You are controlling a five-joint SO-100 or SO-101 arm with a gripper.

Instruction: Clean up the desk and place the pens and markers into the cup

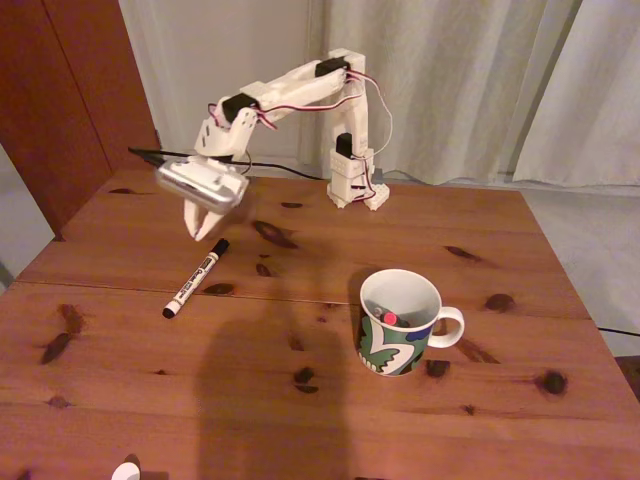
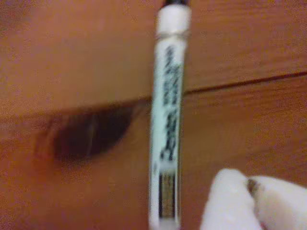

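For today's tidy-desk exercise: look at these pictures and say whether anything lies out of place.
Yes: the marker lies loose on the desk, left of the cup in the fixed view, below the gripper. Something red-tipped already sits in the cup.

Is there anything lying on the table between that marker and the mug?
No, in the fixed view the stretch of desk between the marker and the mug holds just bare wood with dark knots and a shadow.

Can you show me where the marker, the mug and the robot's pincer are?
marker (image 1: 196,278): fixed view, middle of its white barrel.
mug (image 1: 392,347): fixed view, patterned outer wall.
pincer (image 1: 203,228): fixed view, between its fingertips, above the marker's cap end.
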